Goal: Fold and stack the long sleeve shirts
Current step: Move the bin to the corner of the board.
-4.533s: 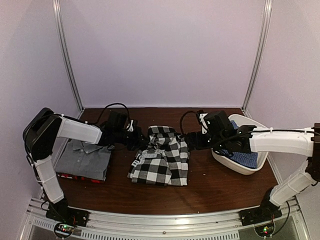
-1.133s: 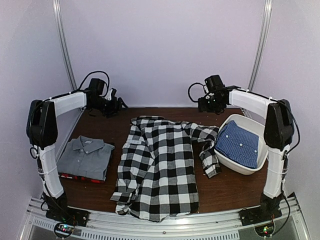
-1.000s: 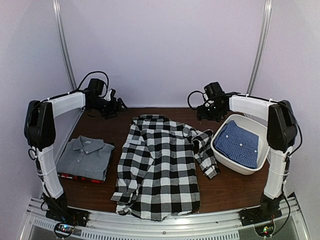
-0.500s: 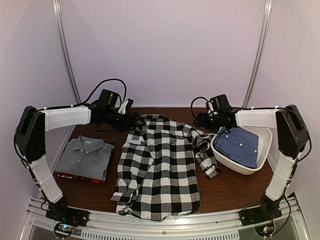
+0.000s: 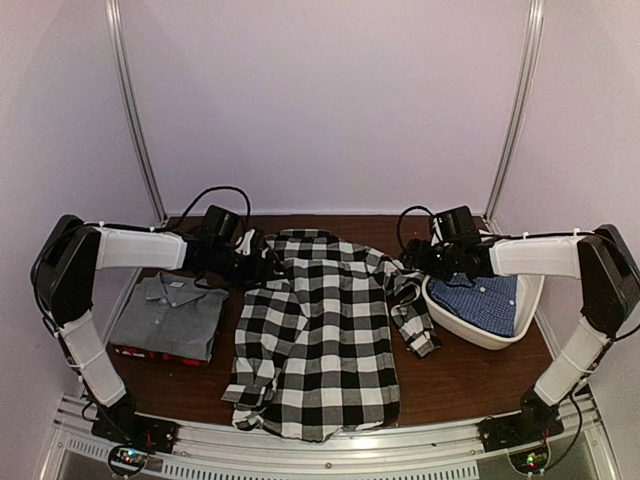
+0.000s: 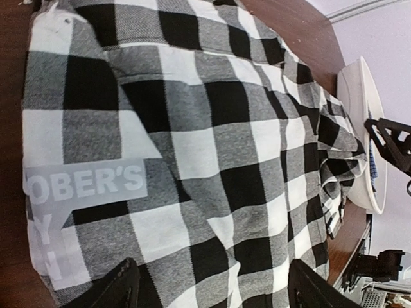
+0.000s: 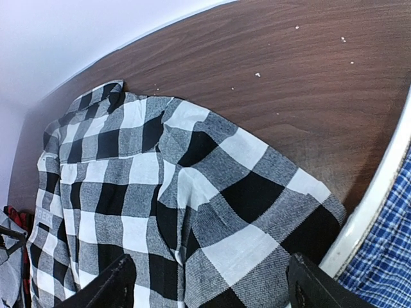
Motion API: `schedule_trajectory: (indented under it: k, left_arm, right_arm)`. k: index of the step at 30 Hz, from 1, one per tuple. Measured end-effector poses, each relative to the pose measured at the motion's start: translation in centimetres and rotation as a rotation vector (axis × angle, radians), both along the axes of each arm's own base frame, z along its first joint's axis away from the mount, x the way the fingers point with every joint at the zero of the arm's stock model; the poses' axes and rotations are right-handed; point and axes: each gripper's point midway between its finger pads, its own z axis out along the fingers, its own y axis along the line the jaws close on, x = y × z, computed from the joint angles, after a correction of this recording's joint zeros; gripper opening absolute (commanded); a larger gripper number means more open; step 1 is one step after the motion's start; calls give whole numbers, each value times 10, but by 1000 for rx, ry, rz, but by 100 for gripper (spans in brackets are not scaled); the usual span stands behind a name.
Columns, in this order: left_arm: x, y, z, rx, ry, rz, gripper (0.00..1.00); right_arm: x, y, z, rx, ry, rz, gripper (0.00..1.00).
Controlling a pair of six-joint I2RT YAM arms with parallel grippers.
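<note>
Right gripper (image 5: 409,262) lowered (check shirt (image 5: 315,340) unfolded).

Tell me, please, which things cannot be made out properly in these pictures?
- Red-black shirt, top view: only an edge shows under the grey shirt.
- Blue checked shirt, top view: partly hidden by the right arm; right wrist view: cut off at the corner.
- White print on the black-and-white check shirt, left wrist view: cut off by the shirt's left fold.
</note>
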Motion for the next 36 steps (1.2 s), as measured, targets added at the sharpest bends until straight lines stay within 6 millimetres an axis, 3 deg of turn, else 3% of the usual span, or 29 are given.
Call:
schedule_trajectory:
  k: [9, 18, 24, 36]
  left_arm:
    - [1, 38, -38, 85, 57, 124, 82]
    - [7, 47, -45, 112, 59, 169, 82]
    - [6, 72, -63, 156, 88, 237, 82]
    - [5, 106, -66, 152, 66, 322, 82]
  right_arm:
    - [-22, -21, 0, -38, -13, -40, 84]
    - [-16, -25, -2, -88, 12, -57, 84]
    - [-15, -27, -4, -111, 5, -59, 85]
    - [-37, -46, -4, -173, -8, -82, 86]
